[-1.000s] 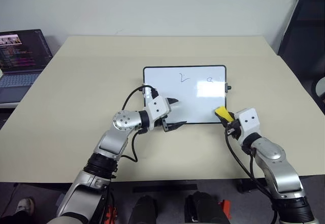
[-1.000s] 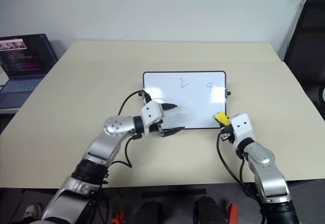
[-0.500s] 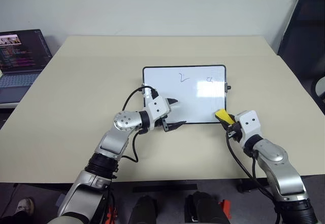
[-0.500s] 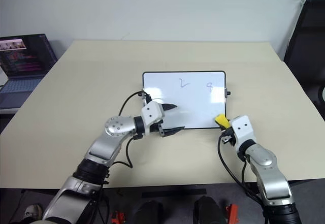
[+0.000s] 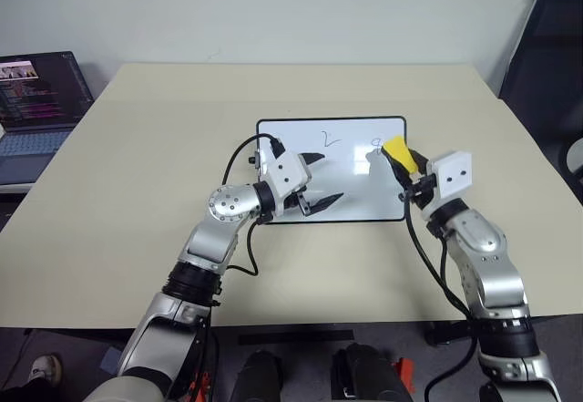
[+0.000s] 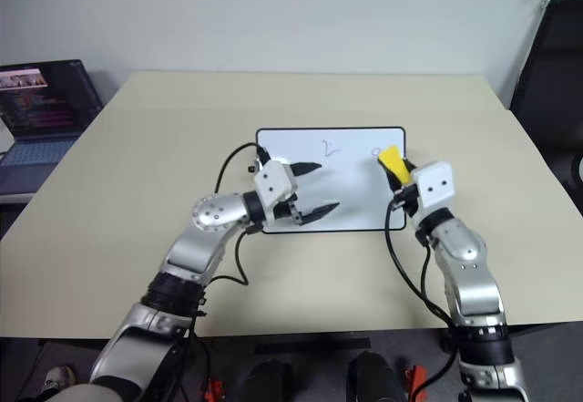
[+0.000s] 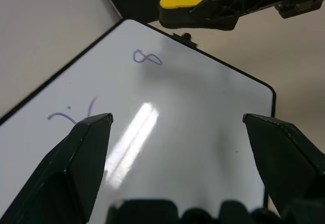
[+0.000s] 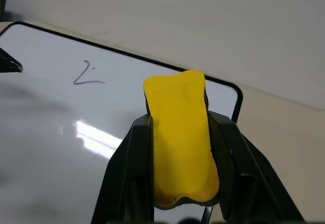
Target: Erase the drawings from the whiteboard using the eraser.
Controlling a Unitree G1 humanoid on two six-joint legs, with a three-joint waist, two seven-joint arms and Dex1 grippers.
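Beige and bare, the bench carries one landmark for everything else: the small glossy whiteboard with a thin black frame and rounded corners, lying flat near the middle.

Nearest to the robot, over the whiteboard's near left part, hangs the left end effector, its two black fingers spread wide with nothing between them. Over the whiteboard's right edge, raised above the surface, the right end effector pinches the small bright yellow eraser block by its two long sides; the wrist view shows the yellow face standing well proud of the fingers.

Farther on, along the whiteboard's far edge, sit the drawings: a thin dark "2"-like scribble near the middle, and a small looped mark at the far right, just beside the eraser.

The eraser looks light and slightly yielding, so the side pinch should hold, though a hard push could twist it in the fingers. The glossy whiteboard looks thin, stiff and slippery on the smooth bench; it will probably slide under a stroke unless pinned. Its frame or the small black knob on its right edge seems the best place to steady it.

Beyond the bench's far left corner stands an open dark laptop.
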